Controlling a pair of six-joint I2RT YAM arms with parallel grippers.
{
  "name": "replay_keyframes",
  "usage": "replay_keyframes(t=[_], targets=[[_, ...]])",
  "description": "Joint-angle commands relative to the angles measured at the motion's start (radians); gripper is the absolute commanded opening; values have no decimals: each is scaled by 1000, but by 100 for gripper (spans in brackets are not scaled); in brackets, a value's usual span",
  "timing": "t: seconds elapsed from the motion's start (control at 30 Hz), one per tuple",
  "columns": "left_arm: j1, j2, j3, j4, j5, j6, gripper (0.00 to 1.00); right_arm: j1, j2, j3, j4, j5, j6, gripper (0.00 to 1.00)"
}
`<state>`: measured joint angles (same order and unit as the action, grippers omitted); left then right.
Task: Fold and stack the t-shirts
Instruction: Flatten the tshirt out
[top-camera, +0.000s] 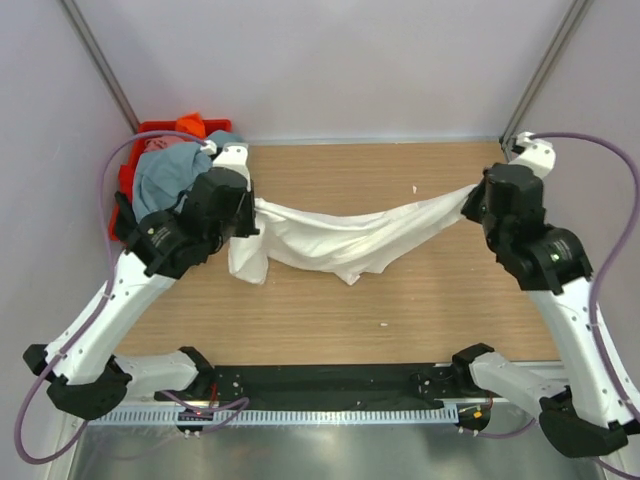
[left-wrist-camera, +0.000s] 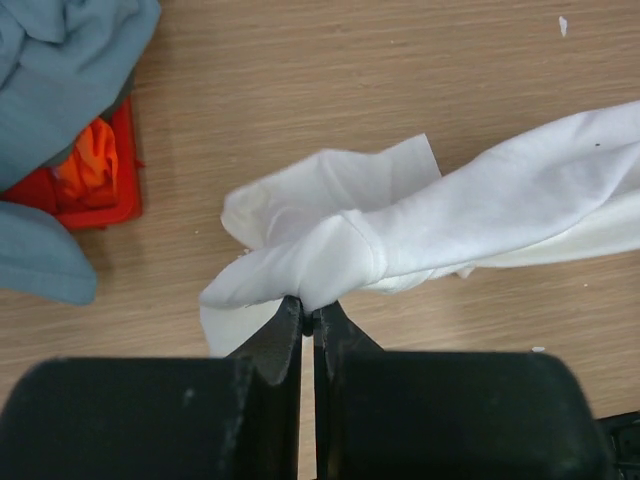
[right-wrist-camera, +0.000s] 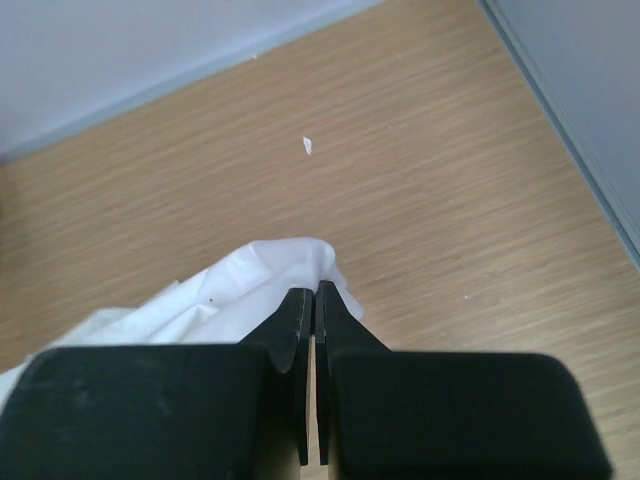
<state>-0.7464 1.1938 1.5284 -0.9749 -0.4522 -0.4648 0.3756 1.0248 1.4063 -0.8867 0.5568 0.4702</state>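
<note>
A white t-shirt (top-camera: 345, 238) hangs stretched between my two grippers above the wooden table, sagging in the middle. My left gripper (top-camera: 252, 208) is shut on its left end; the left wrist view shows the cloth (left-wrist-camera: 420, 225) bunched at the closed tips (left-wrist-camera: 308, 305). My right gripper (top-camera: 470, 200) is shut on its right end, with white cloth (right-wrist-camera: 240, 290) pinched at the tips (right-wrist-camera: 314, 292). A grey-blue t-shirt (top-camera: 168, 172) and an orange one (top-camera: 190, 125) lie in the crate at the back left. No black print shows.
The red crate (top-camera: 150, 130) stands at the back left corner, beside my left arm; it also shows in the left wrist view (left-wrist-camera: 100, 200). The wooden table (top-camera: 420, 300) is bounded by grey walls at the back and sides. Small white specks lie on the wood.
</note>
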Motion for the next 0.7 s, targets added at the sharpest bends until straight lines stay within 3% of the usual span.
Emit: replay_keyframes(t=[0.0, 0.17, 0.3, 0.5, 0.67], targets=[[-4, -63, 82, -99, 33, 81, 0, -4, -122, 94, 3, -32, -62, 1], [-5, -224, 131, -42, 228, 175, 0, -3, -288, 145, 38, -70, -123, 1], [-5, -319, 182, 19, 410, 225, 0, -4, -471, 109, 168, -133, -194, 1], [-5, -385, 257, 79, 509, 236, 0, -4, -715, 53, 347, -179, -263, 1], [-4, -395, 176, 116, 501, 206, 0, -3, -772, -16, 329, -179, -260, 1]])
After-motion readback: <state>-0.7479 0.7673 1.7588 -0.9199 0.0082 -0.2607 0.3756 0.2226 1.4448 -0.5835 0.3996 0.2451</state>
